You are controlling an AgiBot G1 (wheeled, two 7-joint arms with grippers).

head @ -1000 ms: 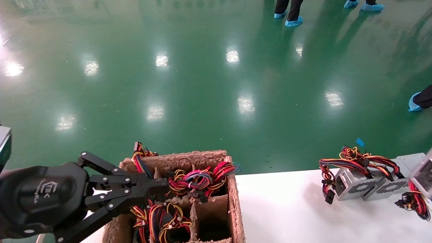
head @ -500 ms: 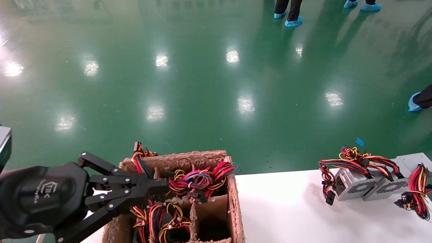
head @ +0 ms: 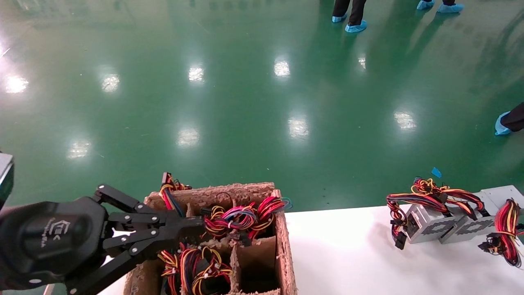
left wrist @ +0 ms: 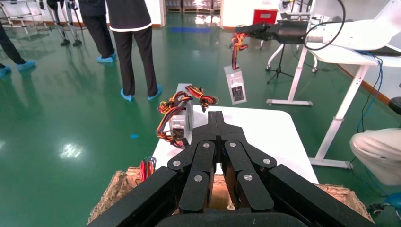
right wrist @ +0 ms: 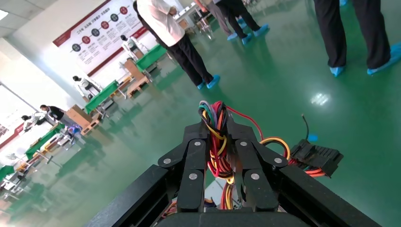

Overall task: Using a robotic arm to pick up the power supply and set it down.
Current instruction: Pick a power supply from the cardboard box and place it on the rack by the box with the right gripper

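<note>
Bare white table (head: 348, 254) between divider box (head: 282, 246) and power supplies (head: 434, 223).

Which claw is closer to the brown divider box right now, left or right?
Left. The left claw reaches over the brown divider box, among its wire bundles. The right claw is up in the air beyond the white table, gripping a power supply by its wires.

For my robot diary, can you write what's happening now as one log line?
left tool: shut, over pulp divider box | right tool: shut on power supply wires | supply: hanging in the air
</note>
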